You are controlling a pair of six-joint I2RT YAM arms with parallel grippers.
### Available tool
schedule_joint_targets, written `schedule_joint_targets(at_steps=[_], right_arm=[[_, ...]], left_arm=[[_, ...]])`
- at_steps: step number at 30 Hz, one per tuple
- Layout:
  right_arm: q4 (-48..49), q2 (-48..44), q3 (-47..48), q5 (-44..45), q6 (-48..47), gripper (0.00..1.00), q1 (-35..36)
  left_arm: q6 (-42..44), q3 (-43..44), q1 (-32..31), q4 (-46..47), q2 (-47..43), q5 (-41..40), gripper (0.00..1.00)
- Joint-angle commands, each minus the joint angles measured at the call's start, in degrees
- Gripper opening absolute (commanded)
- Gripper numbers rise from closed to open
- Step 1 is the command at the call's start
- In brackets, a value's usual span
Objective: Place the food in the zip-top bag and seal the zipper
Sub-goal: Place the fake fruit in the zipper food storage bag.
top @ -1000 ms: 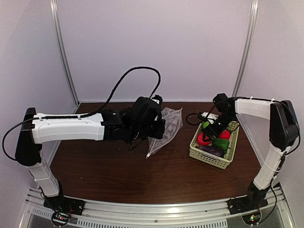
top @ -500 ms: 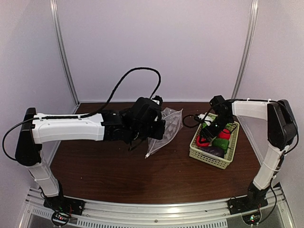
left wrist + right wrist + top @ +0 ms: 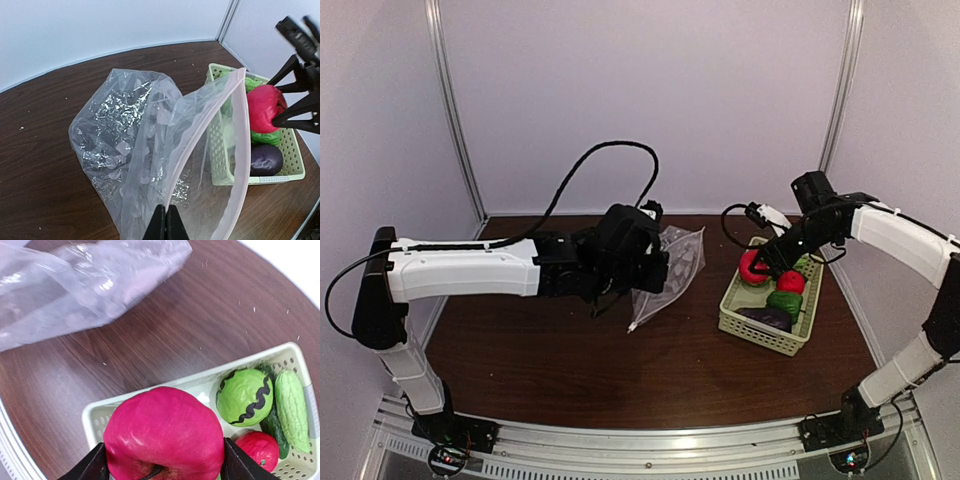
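Left end effector (image 3: 166,223) was clamped shut on the edge of the clear, crinkly zip-top bag (image 3: 120,135). The bag's mouth gaped at frame centre, and the thin pinkish zipper strip (image 3: 244,150) curved along its rim. Right end effector (image 3: 165,465) gripped a glossy red, round toy fruit (image 3: 165,430) over the pale green perforated plastic basket (image 3: 750,325), right of frame. In the basket lay a green ball with a black zigzag (image 3: 245,396), a bumpy green gourd (image 3: 292,410), a smaller red piece (image 3: 257,450) and a smooth dark purple piece (image 3: 265,160). The bench (image 3: 570,360) was dark wood-grain.
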Motion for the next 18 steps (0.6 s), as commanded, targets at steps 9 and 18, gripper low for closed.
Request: schedule_joint_targets(at_steps=[9,18], right_arm=[[0.5,-9.8,8.7,-24.7,3.5,0.53,10.3],[4.2,-3.8,9.5,-24.7,4.0,0.53,13.7]], left_arm=[[-0.7,7.7,0.5,4.5,5.7,5.0,0.00],[-3.4,8.4,0.6,5.3,4.1,6.3,0.00]])
